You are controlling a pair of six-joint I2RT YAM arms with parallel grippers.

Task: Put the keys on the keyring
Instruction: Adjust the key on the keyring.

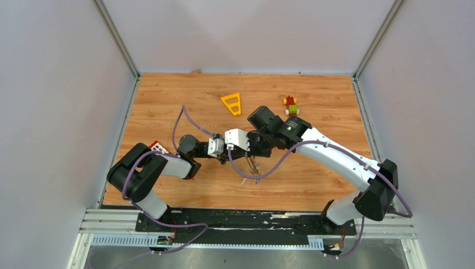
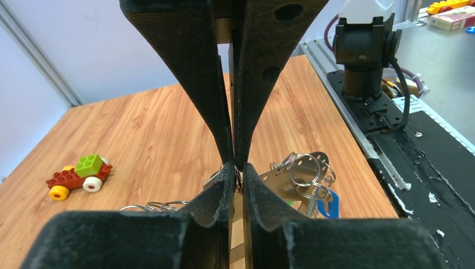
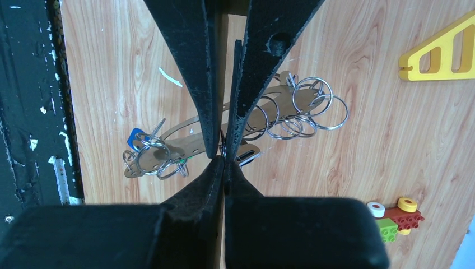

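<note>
A: One bunch of keys (image 1: 254, 166) near the table's (image 1: 168, 101) front edge, mid-width.
B: From the left wrist?
A: Left gripper (image 2: 238, 168) slightly parted; contents unclear.
B: From the right wrist?
A: Right gripper (image 3: 224, 163) pressed together, tip to tip with the left's; keyring (image 3: 179, 126) just beyond.

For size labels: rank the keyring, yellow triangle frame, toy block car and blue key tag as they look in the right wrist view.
1. keyring, likely nearer the camera
2. yellow triangle frame, cut by the edge
3. toy block car
4. blue key tag
</note>
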